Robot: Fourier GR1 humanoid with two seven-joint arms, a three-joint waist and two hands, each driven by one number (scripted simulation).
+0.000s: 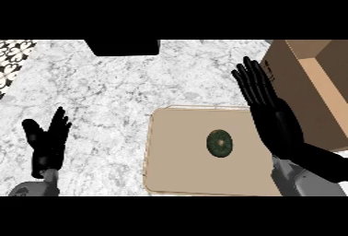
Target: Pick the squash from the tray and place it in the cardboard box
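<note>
A small dark green squash (219, 142) sits near the middle of the tan tray (176, 161) on the marble counter. The brown cardboard box (319, 87) stands at the right edge, its top open. My right hand (272, 115) is open with straight fingers, stretched over the tray's right side, just right of the squash and not touching it. Near the lower left, my left hand (46, 140) rests open with fingers up, well away from the tray.
A black object (124, 47) lies at the counter's far edge, top centre. A patterned black-and-white surface (14, 57) shows at the upper left. Bare marble counter (102, 92) lies between the left hand and the tray.
</note>
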